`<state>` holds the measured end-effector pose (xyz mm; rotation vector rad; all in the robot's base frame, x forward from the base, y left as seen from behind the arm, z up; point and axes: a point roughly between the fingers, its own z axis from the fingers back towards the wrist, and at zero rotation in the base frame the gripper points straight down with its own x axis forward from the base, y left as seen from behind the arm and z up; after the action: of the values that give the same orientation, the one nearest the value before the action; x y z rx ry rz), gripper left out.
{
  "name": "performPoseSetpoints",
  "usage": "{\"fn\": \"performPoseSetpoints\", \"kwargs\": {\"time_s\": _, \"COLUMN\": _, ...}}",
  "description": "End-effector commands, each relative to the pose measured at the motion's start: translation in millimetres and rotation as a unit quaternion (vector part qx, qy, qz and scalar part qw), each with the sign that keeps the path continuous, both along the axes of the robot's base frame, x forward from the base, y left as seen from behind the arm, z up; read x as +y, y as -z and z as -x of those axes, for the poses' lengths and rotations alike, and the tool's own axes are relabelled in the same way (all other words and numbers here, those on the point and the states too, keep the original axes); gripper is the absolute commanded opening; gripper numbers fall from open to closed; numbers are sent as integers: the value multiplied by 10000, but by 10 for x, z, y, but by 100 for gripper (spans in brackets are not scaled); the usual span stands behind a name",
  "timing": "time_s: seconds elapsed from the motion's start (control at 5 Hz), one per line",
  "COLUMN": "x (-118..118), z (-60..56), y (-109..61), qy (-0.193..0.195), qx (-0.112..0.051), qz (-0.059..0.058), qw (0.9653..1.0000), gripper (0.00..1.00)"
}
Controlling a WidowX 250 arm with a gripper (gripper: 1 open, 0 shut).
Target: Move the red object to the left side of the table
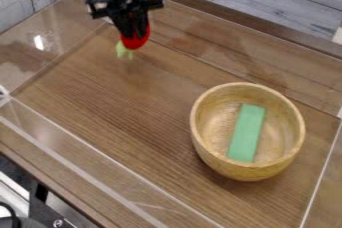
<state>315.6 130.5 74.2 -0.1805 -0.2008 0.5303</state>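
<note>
Camera view: jaws clamp the red object.

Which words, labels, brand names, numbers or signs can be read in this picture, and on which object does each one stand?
None: no readable text appears anywhere in the view.
The gripper and the red object it holds show no markings.
The wooden bowl, the green block in it, the table and the clear walls are all plain.
</note>
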Motion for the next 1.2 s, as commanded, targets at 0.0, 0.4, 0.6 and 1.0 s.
{"fn": "performPoseSetpoints", "kwargs": {"time_s": 0.0, "x": 4, "z": -74, "y": 57, "qy": -197, "qx": -169, "qz": -240, "qw": 9994, "gripper": 0}}
{"fn": "performPoseSetpoints", "kwargs": {"time_s": 0.4, "x": -65, "z": -310, "y": 160, "qy": -607, "qx": -91, "qz": -367, "qw": 9974, "gripper": 0}}
{"fn": "performPoseSetpoints", "kwargs": {"time_s": 0.6, "x": 14, "z": -289, "y": 254, "qy": -625, "qx": -44, "qz": -379, "qw": 9973, "gripper": 100}}
{"fn": "performPoseSetpoints", "kwargs": {"time_s": 1.0, "x": 214, "z": -298, "y": 247, "qy": -684, "qx": 32, "qz": -411, "qw": 9968, "gripper": 100}}
